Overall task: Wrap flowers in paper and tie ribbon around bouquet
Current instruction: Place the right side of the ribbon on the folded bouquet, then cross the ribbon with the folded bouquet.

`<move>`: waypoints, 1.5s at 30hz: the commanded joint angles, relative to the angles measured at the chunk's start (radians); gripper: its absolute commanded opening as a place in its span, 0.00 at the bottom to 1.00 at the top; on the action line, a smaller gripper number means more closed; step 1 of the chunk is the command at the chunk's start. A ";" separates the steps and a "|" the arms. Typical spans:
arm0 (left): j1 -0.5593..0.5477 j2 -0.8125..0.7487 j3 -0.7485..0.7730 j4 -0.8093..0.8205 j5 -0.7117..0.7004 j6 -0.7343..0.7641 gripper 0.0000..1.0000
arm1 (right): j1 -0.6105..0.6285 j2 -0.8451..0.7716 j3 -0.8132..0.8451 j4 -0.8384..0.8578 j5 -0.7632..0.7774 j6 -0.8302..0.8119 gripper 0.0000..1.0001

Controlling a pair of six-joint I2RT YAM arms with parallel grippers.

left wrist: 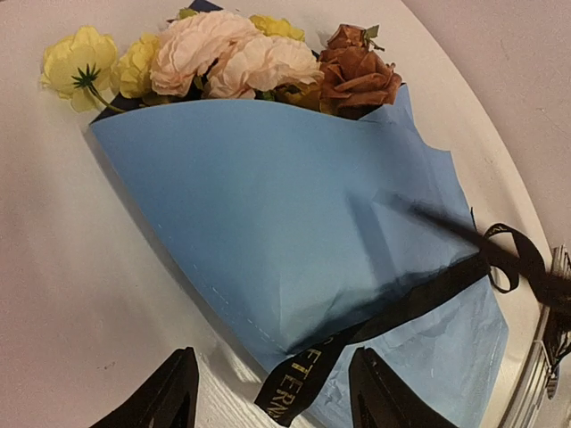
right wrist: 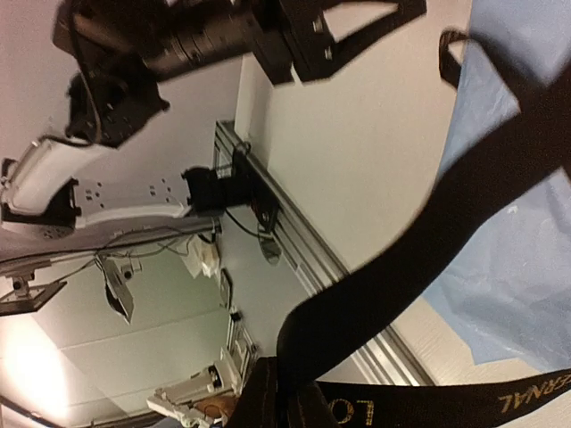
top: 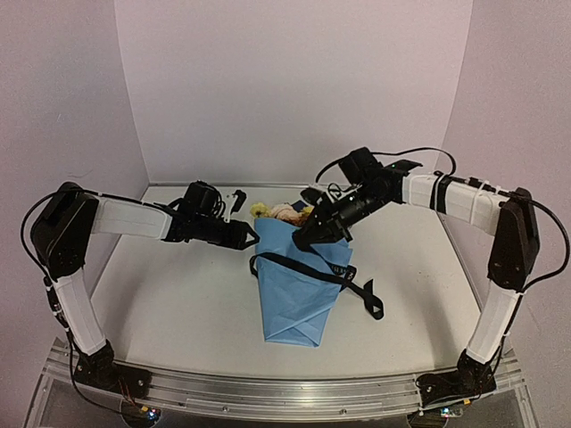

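Two grippers: the right gripper (top: 301, 240) pinches the ribbon (top: 305, 270), the left gripper (top: 252, 236) is open. Pull too hard and the ribbon may slide off the paper (top: 297, 308), spilling flowers (top: 284, 212).

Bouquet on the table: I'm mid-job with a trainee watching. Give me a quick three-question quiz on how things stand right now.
1. Fill in: in the top view, the flowers stick out of the paper cone at its ____ end (upper / lower).
2. True or false: the left tool is clamped on the paper.
3. Which does the right tool pinch? A. a stem B. the ribbon C. the paper's edge

Key: 1 upper; 2 false, its jaws stand open with nothing gripped; 3 B.
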 commanded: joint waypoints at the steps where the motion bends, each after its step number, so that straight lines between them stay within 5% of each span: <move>1: -0.006 0.037 0.069 -0.007 0.055 0.004 0.60 | -0.014 0.037 -0.075 -0.105 -0.012 -0.103 0.11; 8: -0.011 0.073 0.104 -0.067 0.077 0.042 0.61 | -0.012 0.058 -0.070 -0.182 0.129 -0.128 0.38; 15: -0.017 0.082 0.108 -0.111 0.068 0.070 0.58 | 0.031 0.086 0.001 -0.299 0.271 -0.180 0.45; 27: -0.077 0.146 0.190 -0.196 0.008 0.131 0.55 | 0.066 0.134 0.040 -0.348 0.476 -0.149 0.32; 32: -0.092 0.147 0.209 -0.210 -0.006 0.142 0.39 | 0.072 0.137 0.033 -0.346 0.510 -0.138 0.30; 45: -0.102 0.136 0.199 -0.215 -0.005 0.144 0.20 | 0.135 0.201 0.054 -0.292 0.550 -0.102 0.40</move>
